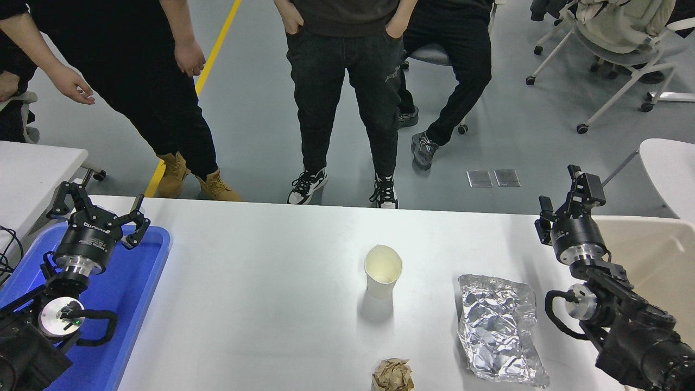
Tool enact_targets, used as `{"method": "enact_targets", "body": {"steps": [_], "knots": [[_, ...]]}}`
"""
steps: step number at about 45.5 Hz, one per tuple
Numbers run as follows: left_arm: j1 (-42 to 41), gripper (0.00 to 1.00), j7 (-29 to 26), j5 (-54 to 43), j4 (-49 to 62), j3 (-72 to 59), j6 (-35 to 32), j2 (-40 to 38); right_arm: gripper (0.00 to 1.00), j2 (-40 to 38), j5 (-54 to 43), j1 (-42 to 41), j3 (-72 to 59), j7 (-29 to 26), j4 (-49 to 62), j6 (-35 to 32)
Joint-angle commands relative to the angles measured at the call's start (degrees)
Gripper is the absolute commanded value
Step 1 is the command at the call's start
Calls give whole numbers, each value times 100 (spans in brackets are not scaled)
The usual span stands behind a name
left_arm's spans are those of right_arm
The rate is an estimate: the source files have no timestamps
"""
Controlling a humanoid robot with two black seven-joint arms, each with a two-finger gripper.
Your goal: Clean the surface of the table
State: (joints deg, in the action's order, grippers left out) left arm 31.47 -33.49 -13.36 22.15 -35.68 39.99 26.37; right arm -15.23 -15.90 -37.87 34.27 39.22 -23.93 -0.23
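1. One big white tabletop, the table surface (260,304), smooth and plain, fills the lower middle of the view from the near edge to where the people stand.
2. Three bits of litter lie on it: one paper cup (383,270) standing upright and open-topped, one crinkled sheet of silver foil (497,328) lying flat to its right, and one crumpled ball of brown paper (392,374) at the near edge.
3. One blue plastic tray (136,282) with a raised rim sits at the left end.
4. Two black arms: the left gripper (98,209) hangs over the tray, fingers spread wide, holding nothing; the right gripper (567,195) is raised beyond the foil, fingers parted, also empty.
5. At least four people stand or sit at the far side.
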Motion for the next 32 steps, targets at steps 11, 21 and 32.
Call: {"method": "enact_targets", "body": {"steps": [11, 21, 32], "knots": [[0, 100, 0, 0, 0, 0, 0, 0, 98, -973, -115, -1248, -3636, -336, -138, -258], [0, 100, 0, 0, 0, 0, 0, 0, 98, -1087, -738, -2092, -5333, -591, -164, -1260], [0, 100, 0, 0, 0, 0, 0, 0, 98, -1219, -2627, -2980, -5571, -583, -621, -1357]]}}
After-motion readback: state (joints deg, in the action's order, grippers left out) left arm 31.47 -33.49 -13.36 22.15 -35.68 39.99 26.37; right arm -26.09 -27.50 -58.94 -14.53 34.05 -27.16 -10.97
